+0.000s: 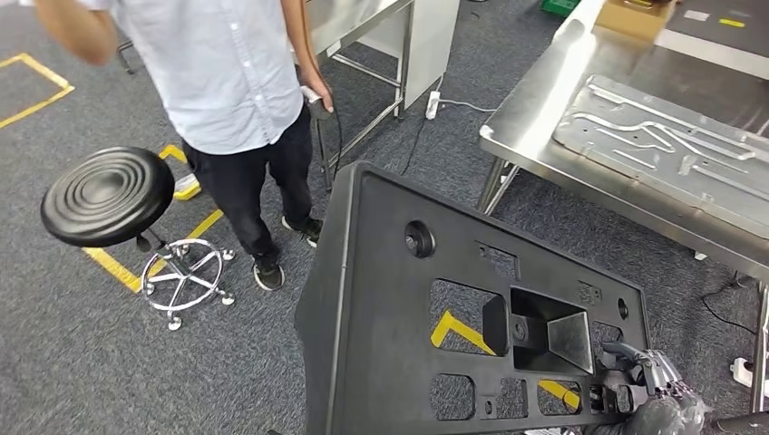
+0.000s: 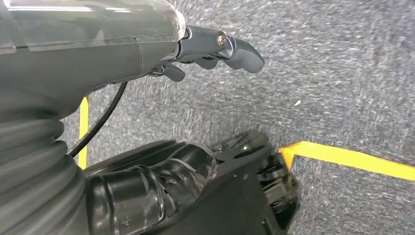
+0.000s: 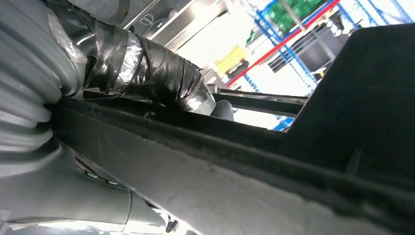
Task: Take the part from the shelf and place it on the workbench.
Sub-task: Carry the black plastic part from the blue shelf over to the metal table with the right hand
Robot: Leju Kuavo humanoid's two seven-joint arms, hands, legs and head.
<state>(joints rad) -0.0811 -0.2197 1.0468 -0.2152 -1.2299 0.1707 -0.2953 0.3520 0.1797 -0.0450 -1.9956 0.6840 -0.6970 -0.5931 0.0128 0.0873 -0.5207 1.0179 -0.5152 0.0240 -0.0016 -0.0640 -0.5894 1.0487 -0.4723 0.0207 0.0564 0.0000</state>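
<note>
The right hand [image 1: 655,391] grasps the black part [image 1: 472,317] at its lower rim (stiff, broad, unwieldy); the left hand [image 2: 215,49] hangs released, holding nothing.

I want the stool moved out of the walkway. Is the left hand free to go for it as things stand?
Yes. The left hand hangs open and empty, the right hand alone holding the black part, and the stool stands well apart on the carpet.

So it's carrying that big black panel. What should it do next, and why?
Probably carry the black panel toward the steel workbench. The right hand grips the panel's edge, the panel hangs over carpet, and the bench is ahead to the right.
</note>
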